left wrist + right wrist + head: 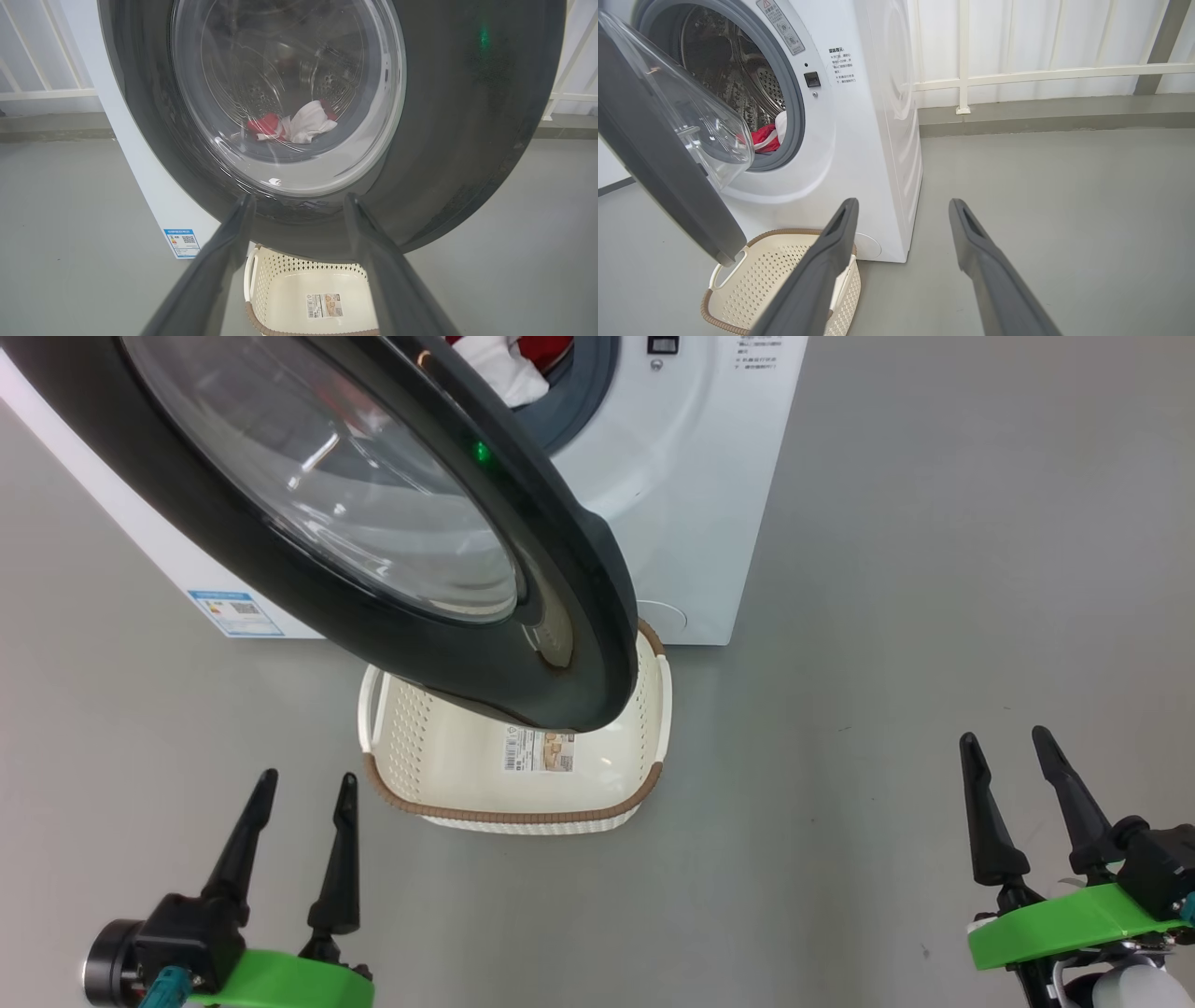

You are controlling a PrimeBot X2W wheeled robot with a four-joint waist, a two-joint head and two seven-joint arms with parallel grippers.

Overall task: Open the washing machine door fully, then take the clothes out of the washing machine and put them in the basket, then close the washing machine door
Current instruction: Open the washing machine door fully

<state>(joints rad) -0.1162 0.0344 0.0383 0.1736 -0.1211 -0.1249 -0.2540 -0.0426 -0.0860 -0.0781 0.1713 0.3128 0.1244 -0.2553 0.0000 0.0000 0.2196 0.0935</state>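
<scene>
Hanging part-open over the cream perforated plastic basket [504, 817], the round black-rimmed glass door [355, 513] likely needed pushing wider; step 1 looked unfinished. The left gripper [310, 777] at 7 o'clock and right gripper [1004, 735] at 5 gaped empty. Red-and-white fabric clothes [303, 123] lay in the steel drum [728, 70], seen through glass from the left wrist, directly from the right.

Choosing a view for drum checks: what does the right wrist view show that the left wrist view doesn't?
Right wrist, not left wrist: a direct look past the washing machine door into the drum, the warning sticker, the washing machine side panel.
Left wrist, not right wrist: the door's glass square-on, the blue label, the basket bottom sticker.
Both: door, red-and-white clothes in the drum, basket under the door, grey floor.
</scene>
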